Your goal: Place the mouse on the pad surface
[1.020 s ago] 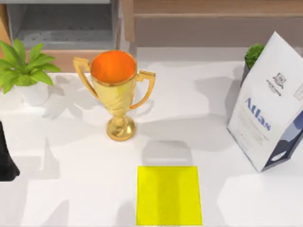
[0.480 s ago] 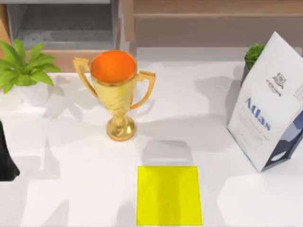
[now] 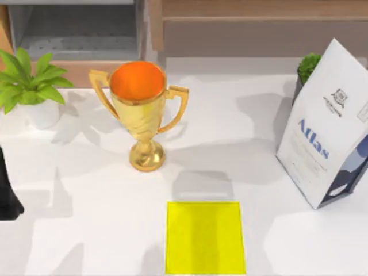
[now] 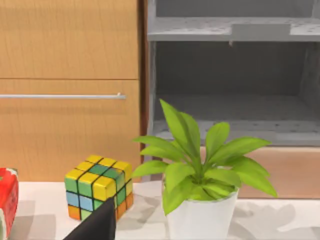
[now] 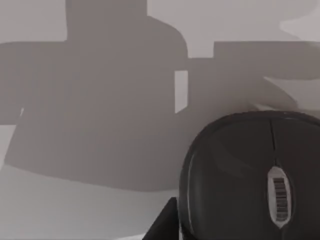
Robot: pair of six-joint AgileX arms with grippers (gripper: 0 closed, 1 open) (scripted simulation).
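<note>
The pad [image 3: 204,237] is a flat bright yellow square at the table's front edge, a little right of centre, with nothing on it. The mouse [image 5: 250,175] is dark grey-black and rounded, and lies on the white table close under my right wrist camera. A black part of my right gripper [image 5: 162,225] shows right beside the mouse; I cannot tell whether it touches it. My left arm [image 3: 8,195] is parked at the table's left edge. A black part of my left gripper [image 4: 95,225] shows in the left wrist view.
A gold trophy [image 3: 141,109] stands behind the pad to the left. A potted plant [image 3: 29,86] is at the back left, and a white Atlas bag [image 3: 325,132] with a small plant [image 3: 307,66] behind it at the right. A colour cube [image 4: 100,187] sits beside the left plant.
</note>
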